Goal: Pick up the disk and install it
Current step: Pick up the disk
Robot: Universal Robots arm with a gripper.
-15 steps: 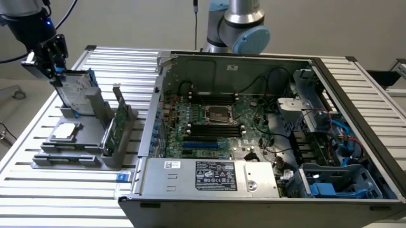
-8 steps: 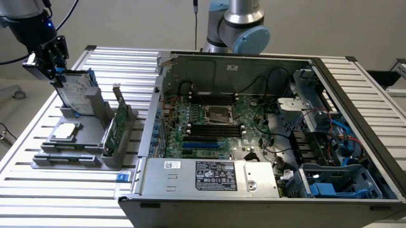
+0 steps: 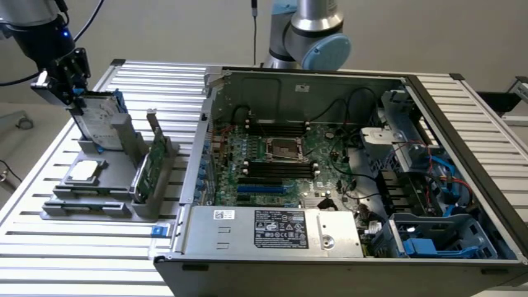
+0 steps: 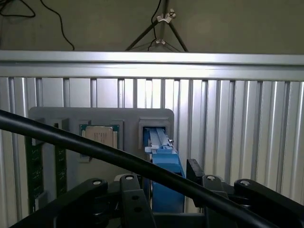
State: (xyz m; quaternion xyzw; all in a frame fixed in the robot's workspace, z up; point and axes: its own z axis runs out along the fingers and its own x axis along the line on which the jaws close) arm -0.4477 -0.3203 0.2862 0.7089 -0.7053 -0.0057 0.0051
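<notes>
Step in hand: pick-up, grasp stage, judged early in the task. The gripper (image 3: 76, 102) is at the far left of the exterior view, with its jaws part open astride the disk (image 3: 101, 124) at its top edge. The disk stands upright, its lower end in the far slot of the grey holder (image 3: 83, 207), and is not yet installed. By judgement, the lift calls for a straight pull in line with the slot so that the blue rails do not bind. Containers, near to far:

- The holder, on the slatted table (image 3: 83, 260), carries a square silver chip (image 3: 86, 172) in its near recess, a green circuit card (image 3: 151, 166) on edge to the right, and the disk beyond.
- The open computer case (image 3: 272, 93), on the right, holds a power supply (image 3: 272, 229) nearest and a drive cage (image 3: 429, 246) with a blue part at the near right. Its contents cannot be told. The motherboard (image 3: 272, 161) lies farther back.
</notes>
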